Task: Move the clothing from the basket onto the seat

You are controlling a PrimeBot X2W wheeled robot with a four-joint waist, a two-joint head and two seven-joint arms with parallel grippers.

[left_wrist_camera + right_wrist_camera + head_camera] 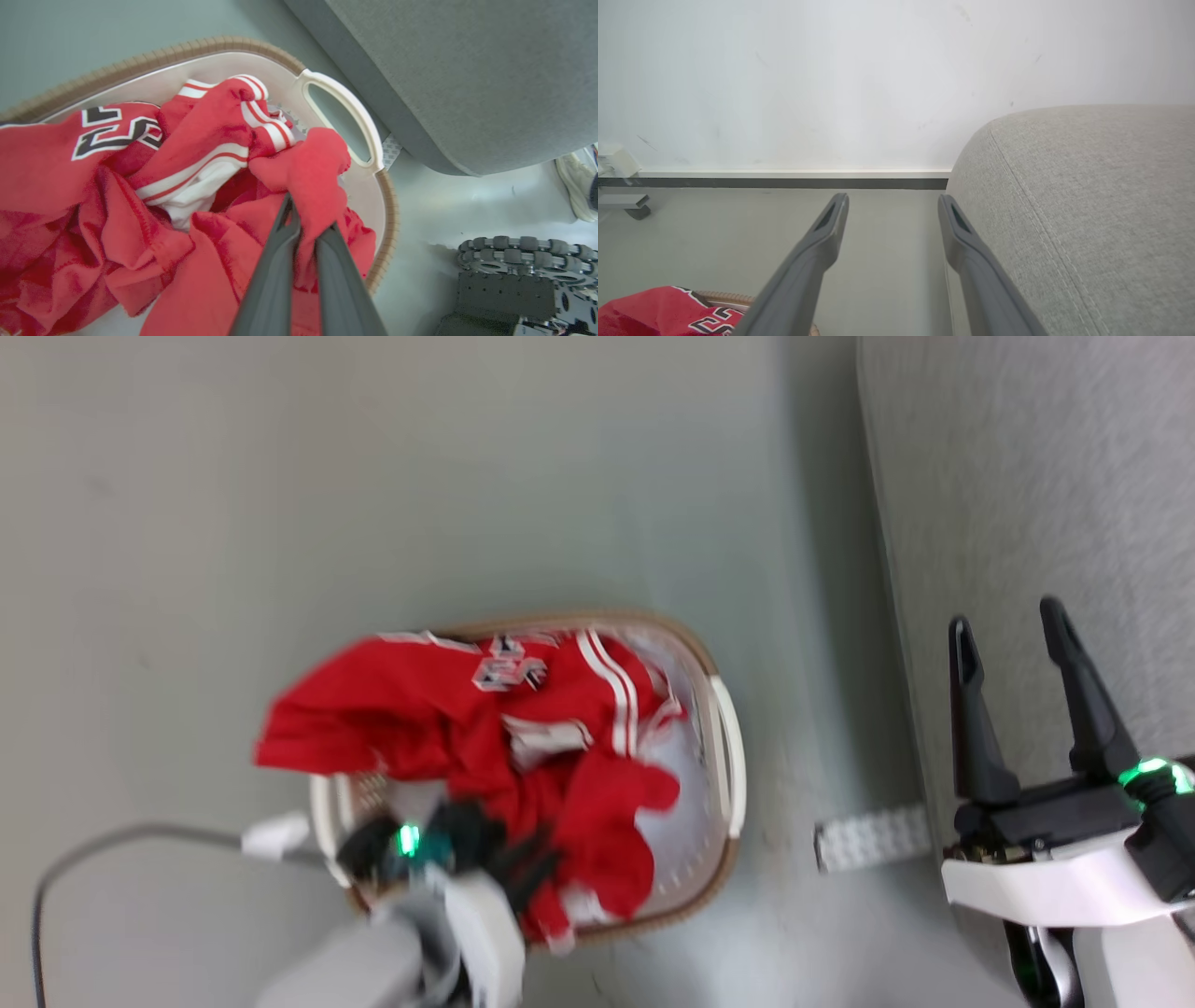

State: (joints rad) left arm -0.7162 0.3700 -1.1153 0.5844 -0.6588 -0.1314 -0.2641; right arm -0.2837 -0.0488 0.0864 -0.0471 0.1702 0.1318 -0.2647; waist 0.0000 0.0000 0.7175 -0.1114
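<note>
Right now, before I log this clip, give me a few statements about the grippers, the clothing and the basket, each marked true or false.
1. The left gripper is shut on the clothing. True.
2. The right gripper holds a garment. False: its fingers stand open and empty.
3. The clothing lies on the seat. False: it is in the basket.
4. The basket stands on the floor beside the seat. True.
</note>
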